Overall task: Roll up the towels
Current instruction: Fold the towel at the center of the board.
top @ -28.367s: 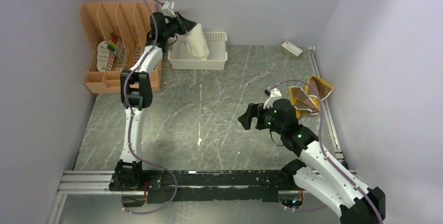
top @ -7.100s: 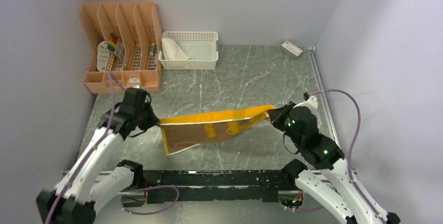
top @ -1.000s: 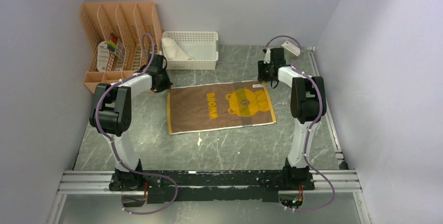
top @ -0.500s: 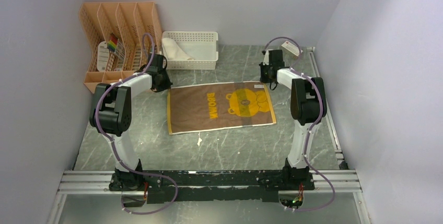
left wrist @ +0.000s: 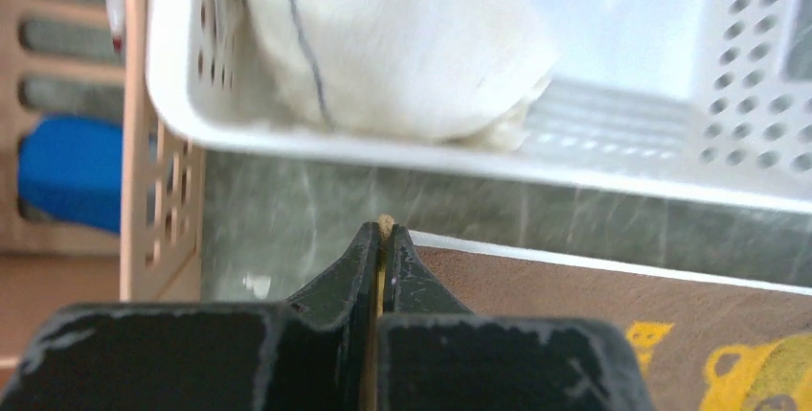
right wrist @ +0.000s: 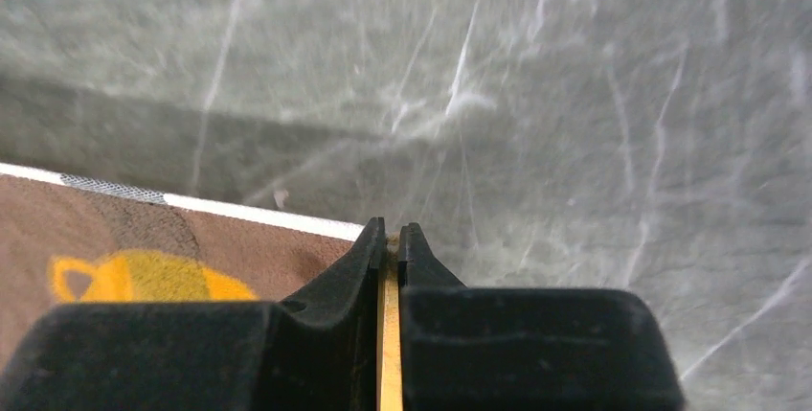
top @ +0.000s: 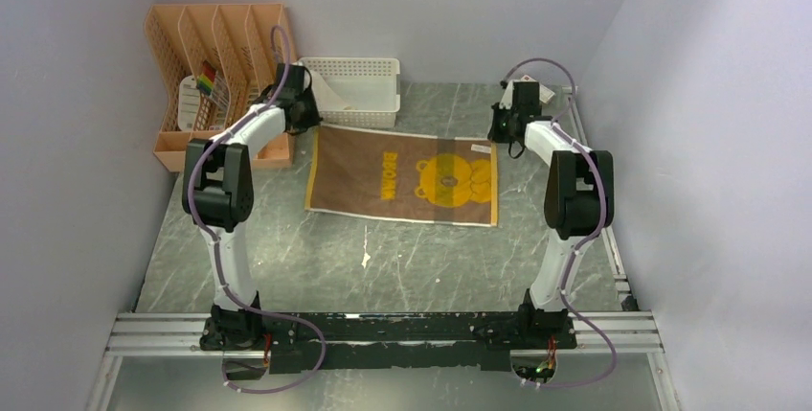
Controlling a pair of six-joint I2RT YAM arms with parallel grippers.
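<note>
The mustard-and-brown towel (top: 402, 176) with a yellow bear print lies spread flat across the table's back half. My left gripper (top: 310, 120) is shut on its far left corner, and the cloth edge shows between the jaws (left wrist: 385, 231). My right gripper (top: 499, 133) is shut on the far right corner, a yellow edge pinched between its jaws (right wrist: 391, 235). The brown towel face (right wrist: 134, 239) lies to the left of that grip. The white towel (top: 324, 95) with a thin dark stripe (left wrist: 383, 37) lies rolled in the white basket (top: 378, 104), just beyond the left gripper.
An orange slotted organizer (top: 215, 66) holding small items stands at the back left, touching the basket. A small box (top: 546, 93) lies at the back right, behind the right arm. Walls close in the left, back and right sides.
The right gripper has shut on the towel's far right corner. Both grippers have moved toward the back wall, dragging the spread towel back until its far edge lies close to the basket.
</note>
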